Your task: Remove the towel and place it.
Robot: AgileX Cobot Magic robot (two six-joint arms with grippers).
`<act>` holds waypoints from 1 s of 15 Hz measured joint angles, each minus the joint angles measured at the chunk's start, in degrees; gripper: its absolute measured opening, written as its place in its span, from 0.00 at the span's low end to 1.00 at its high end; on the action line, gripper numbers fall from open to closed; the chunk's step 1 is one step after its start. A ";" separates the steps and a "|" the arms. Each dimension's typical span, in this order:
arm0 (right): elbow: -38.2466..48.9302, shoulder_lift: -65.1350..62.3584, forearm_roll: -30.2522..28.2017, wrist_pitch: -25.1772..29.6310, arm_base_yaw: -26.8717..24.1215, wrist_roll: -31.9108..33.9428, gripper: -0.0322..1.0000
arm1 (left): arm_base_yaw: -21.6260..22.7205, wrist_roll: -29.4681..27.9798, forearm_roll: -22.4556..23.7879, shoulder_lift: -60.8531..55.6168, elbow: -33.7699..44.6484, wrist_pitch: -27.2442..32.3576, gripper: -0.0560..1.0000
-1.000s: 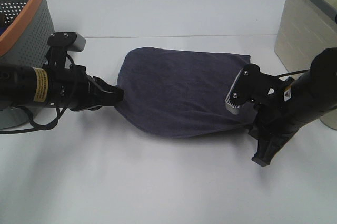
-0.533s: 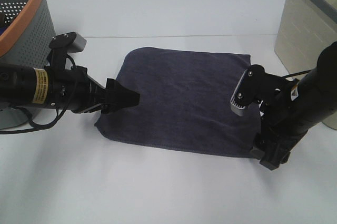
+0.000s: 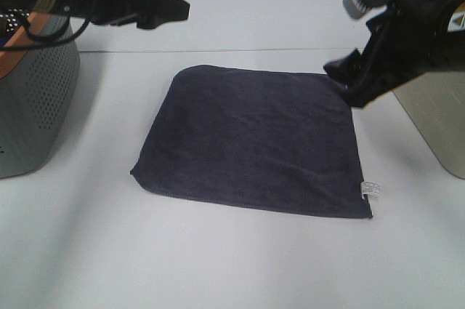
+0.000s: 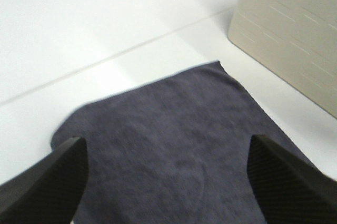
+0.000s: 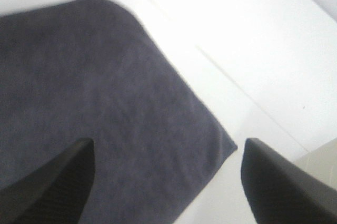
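Lying flat on the surface (image 3: 218, 265), the towel (image 3: 254, 142) is showing its tag (image 3: 370, 190) (print unreadable); left hand (image 3: 171, 3) and right hand (image 3: 343, 82) are hovering open.

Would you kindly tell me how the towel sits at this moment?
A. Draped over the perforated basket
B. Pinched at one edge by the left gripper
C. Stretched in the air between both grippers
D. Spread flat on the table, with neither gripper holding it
D: the towel lies spread flat on the white table, while the left gripper and the right gripper hang open above it with nothing between their jaws.
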 joint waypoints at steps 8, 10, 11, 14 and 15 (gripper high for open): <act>-28.53 -0.40 34.84 20.57 -6.65 6.30 0.77 | 0.34 2.35 -1.38 -3.61 -13.52 34.95 0.76; -36.96 0.80 26.30 37.41 -6.65 1.43 0.77 | 0.34 20.91 -11.40 -5.21 -13.87 39.42 0.72; -43.37 3.44 12.49 50.71 -6.65 4.87 0.77 | 0.34 48.82 -34.03 -6.13 -15.81 47.90 0.70; -50.65 8.71 -4.81 59.93 -6.65 20.45 0.76 | 3.90 91.10 -80.39 -5.90 -24.35 65.72 0.70; -52.43 9.91 -7.56 61.82 -6.65 26.70 0.76 | 5.10 95.45 -86.69 -5.79 -25.67 67.44 0.70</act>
